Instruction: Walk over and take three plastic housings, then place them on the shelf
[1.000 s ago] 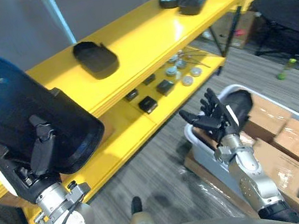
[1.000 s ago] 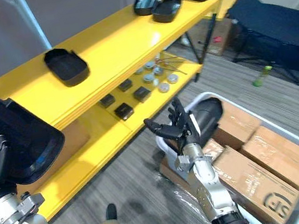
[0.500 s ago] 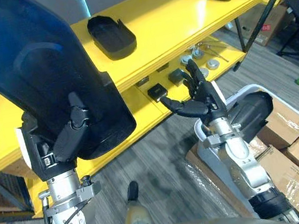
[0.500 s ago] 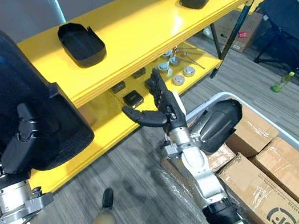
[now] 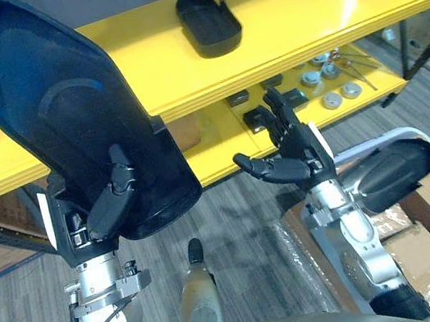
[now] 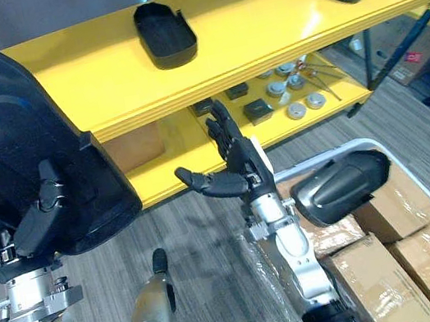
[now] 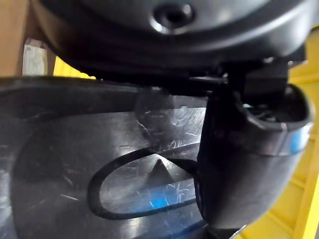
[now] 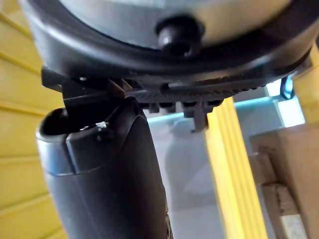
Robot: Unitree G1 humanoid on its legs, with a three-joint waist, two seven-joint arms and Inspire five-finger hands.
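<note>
Holding large black housing (image 5: pixel 65 112) upright, left hand (image 5: pixel 96 219) clamps it: thumb curled over inner face, fingers behind shell. Shelf top (image 5: pixel 291 22) lies just ahead of this hand; second housing (image 5: pixel 209 20) rests there. Right hand (image 5: pixel 293 155) empty, fingers spread wide, before lower shelf level. Third housing (image 5: pixel 392 171) lies in bin (image 6: pixel 322 154) beside right wrist. Step in hand, I judge: carrying to shelf. Next move probably needs raising shell over shelf edge, laying it on bare yellow, then loosening thumb.

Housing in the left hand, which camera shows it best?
The left eye view: nearly the whole housing shows, left hand gripping its lower edge. The right eye view cuts off its left side; the left wrist view, a close patch of its inside.
</note>
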